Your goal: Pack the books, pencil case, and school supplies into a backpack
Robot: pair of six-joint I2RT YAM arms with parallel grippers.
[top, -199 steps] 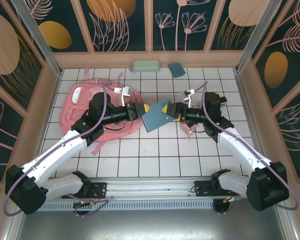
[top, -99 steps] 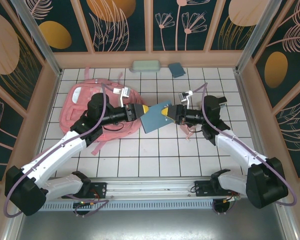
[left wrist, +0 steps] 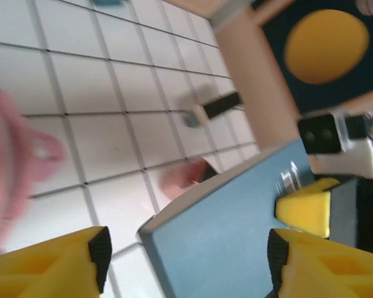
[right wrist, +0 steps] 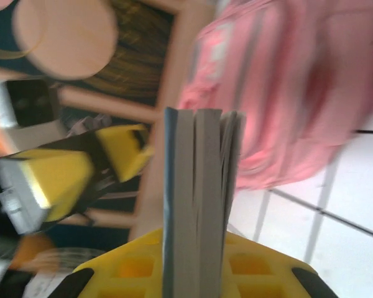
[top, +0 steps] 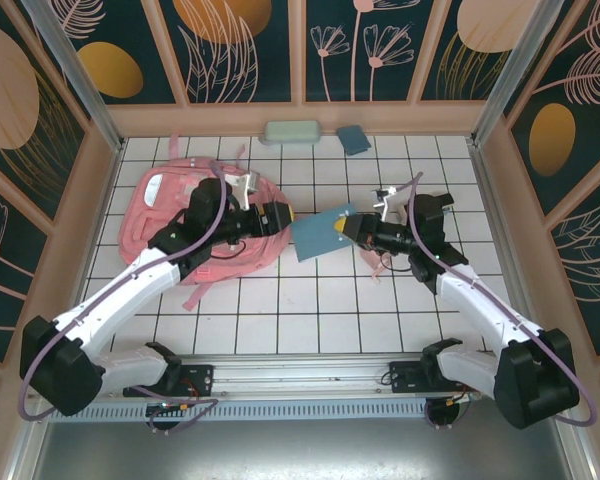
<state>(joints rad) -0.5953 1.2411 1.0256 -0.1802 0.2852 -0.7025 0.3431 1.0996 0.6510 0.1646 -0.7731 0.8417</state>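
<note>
Start with the backpack [top: 175, 215]: it lies flat on the left half of the tiled table [top: 310, 300], straps trailing toward you. From above you cannot tell whether its mouth is open or whether anything is already inside. Just to its right, the blue book [top: 318, 232] hangs in the air between your two arms, close to the bag's edge but not in it. The right gripper [top: 352, 230] is clenched on the book's right end. In the right wrist view the book stands edge-on between the yellow fingers [right wrist: 112, 267], and its edge shows several thin layers, so you may be holding more than one volume. The left gripper [top: 285, 216] is released. In its own camera the jaws are spread wide, with the book's corner sitting loosely between them and nothing pinched. I judge the packing to be at an early stage, since this book has yet to go into the bag and the rest is well apart from it. The mint pencil case [top: 291, 132] lies against the far wall, and the small teal pad [top: 353, 139] sits just beside it to the right. A small pink item [top: 373, 262] rests on the tiles under your right wrist and is too blurred to name. Each of these still needs fetching and stowing.
</note>
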